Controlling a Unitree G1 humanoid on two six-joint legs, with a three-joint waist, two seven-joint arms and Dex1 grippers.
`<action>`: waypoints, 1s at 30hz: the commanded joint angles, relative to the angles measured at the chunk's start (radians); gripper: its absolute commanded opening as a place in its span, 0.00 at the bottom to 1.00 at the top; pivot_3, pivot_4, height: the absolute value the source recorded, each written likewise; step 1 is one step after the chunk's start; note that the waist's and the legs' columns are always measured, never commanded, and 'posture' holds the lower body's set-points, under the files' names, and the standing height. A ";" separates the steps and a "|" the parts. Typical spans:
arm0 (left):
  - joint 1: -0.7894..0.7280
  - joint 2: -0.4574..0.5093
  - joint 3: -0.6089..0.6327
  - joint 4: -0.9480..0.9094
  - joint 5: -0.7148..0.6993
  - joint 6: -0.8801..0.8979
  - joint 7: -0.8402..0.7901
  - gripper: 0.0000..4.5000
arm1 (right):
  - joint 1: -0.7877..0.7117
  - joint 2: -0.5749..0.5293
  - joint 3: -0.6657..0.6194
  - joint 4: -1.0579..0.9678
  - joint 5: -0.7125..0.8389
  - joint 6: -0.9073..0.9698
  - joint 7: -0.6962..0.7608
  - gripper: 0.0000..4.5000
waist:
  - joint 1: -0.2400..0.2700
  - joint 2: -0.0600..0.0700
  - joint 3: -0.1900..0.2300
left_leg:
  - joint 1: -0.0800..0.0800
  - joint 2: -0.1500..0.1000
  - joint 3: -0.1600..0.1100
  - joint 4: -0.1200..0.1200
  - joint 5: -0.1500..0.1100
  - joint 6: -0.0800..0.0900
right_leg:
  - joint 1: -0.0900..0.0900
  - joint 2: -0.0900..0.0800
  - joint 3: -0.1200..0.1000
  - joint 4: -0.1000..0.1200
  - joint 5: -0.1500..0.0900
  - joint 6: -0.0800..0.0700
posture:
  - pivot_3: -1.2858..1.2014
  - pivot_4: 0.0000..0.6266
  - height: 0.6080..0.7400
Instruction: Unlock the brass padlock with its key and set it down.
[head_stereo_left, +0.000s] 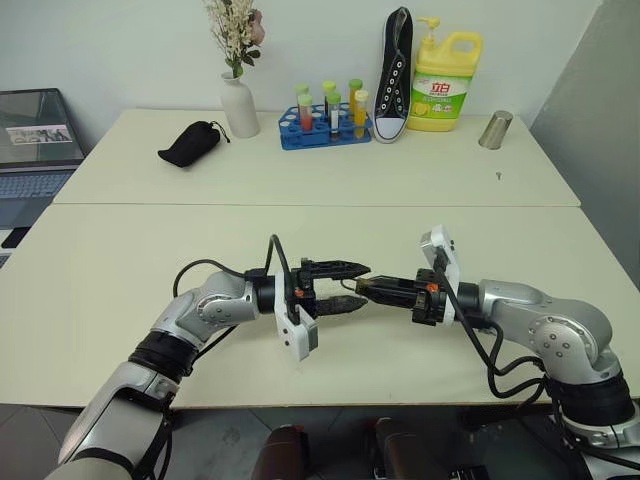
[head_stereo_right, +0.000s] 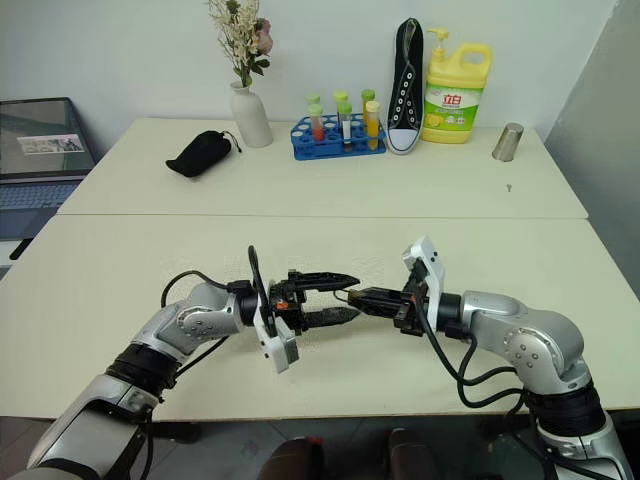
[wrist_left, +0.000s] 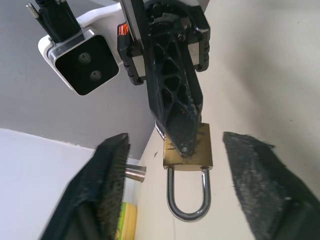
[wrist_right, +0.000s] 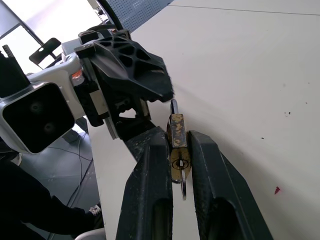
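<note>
We see the brass padlock (wrist_left: 187, 150) held in the air above the front part of the desk (head_stereo_left: 120, 260), grasped by the right gripper (wrist_right: 179, 150). The left gripper (wrist_left: 172, 165) is released around it. The shackle looks closed, so unlocking and setting down remain.

Yellow detergent bottle (head_stereo_left: 445, 82) label: large characters read "立白".

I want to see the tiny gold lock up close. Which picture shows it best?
The left wrist view: the brass padlock faces the camera, its shackle in full sight, pinched by the right gripper. The right wrist view shows it edge-on between those jaws, keyhole end nearest. In both eye views it is too small to make out.
</note>
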 joint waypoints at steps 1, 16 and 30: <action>0.018 0.027 -0.008 -0.060 -0.074 0.008 -0.037 0.97 | -0.025 -0.022 -0.014 0.009 -0.037 -0.039 0.041 0.04 | 0.000 0.000 0.000 | 0.000 0.000 0.000 0.000 0.000 0.000 | 0.000 0.000 0.000 0.000 0.000 0.000 | 0.52 0.24 1.00; -0.012 -0.030 0.098 -0.220 -0.537 0.681 -0.255 0.20 | -0.004 -0.100 0.024 -0.058 -0.176 -0.157 0.182 0.04 | 0.000 0.000 0.000 | 0.000 0.000 0.000 0.000 0.000 0.000 | 0.000 0.002 -0.001 0.000 -0.003 0.004 | 0.52 0.24 1.00; 0.048 -0.030 0.116 -0.400 -0.780 1.275 -0.612 0.00 | -0.020 -0.068 -0.025 -0.085 -0.142 -0.158 0.160 0.04 | -0.001 0.000 0.000 | 0.000 0.000 -0.001 0.000 0.000 0.000 | 0.000 0.003 0.000 0.000 -0.003 0.004 | 0.52 0.24 1.00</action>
